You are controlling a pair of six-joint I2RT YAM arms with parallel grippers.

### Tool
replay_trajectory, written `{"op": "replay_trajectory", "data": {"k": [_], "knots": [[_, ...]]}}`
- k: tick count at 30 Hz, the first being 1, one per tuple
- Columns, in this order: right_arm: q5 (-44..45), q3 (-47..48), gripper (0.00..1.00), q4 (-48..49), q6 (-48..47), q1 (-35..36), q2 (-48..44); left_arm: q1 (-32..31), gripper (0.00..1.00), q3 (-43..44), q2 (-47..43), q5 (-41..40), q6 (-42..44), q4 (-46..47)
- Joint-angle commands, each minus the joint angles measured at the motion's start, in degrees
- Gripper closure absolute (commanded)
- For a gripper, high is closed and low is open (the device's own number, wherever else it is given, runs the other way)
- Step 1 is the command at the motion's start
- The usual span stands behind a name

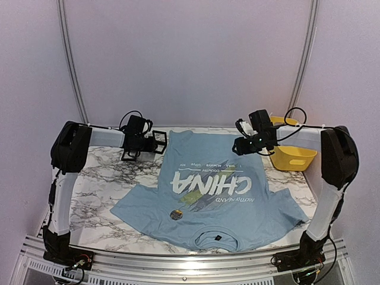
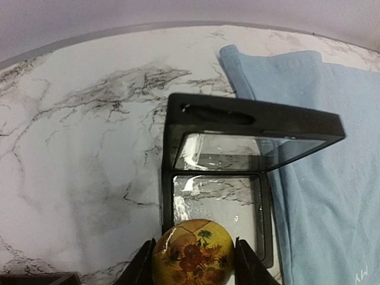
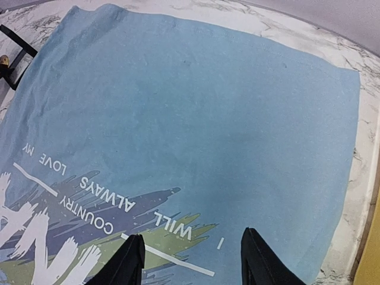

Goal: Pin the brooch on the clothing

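Note:
The light blue T-shirt [image 1: 219, 196] with white "CHINA" lettering lies flat on the marble table, collar toward the near edge. My left gripper [image 1: 138, 145] is beyond the shirt's far left corner. In the left wrist view it [image 2: 193, 261] is shut on a round yellow brooch [image 2: 193, 252] painted with sunflowers, held over an open black display box [image 2: 237, 124]. The shirt's edge [image 2: 320, 178] lies right of the box. My right gripper [image 1: 240, 145] hovers open and empty over the shirt's far part [image 3: 208, 119], above the small text lines.
A small round dark-gold disc [image 1: 176, 214] lies on the shirt near its left sleeve. A yellow bin [image 1: 292, 155] stands at the far right, next to the right arm; its edge shows in the right wrist view [image 3: 371, 255]. The marble table [image 1: 101, 184] is walled on three sides.

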Motion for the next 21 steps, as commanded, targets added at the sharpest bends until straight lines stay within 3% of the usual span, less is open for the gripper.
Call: {"op": "replay_trajectory", "data": {"k": [1, 8, 15, 21], "knots": [[-0.88, 1.35, 0.49, -0.40, -0.31, 0.79, -2.09, -0.07, 0.62, -4.30, -7.52, 0.45, 2.71, 6.53], [-4.06, 2.16, 0.49, 0.13, 1.47, 0.79, -3.56, -1.69, 0.63, -12.36, -14.07, 3.32, 7.34, 11.14], [-8.72, 3.39, 0.49, 0.05, 4.61, 1.97, -7.20, -9.23, 0.63, -21.36, -23.97, 13.37, 21.85, 14.39], [-22.27, 2.11, 0.49, 1.32, 6.53, 4.98, -11.24, -17.80, 0.64, -26.36, -33.67, 16.10, 30.09, 15.11]]}}
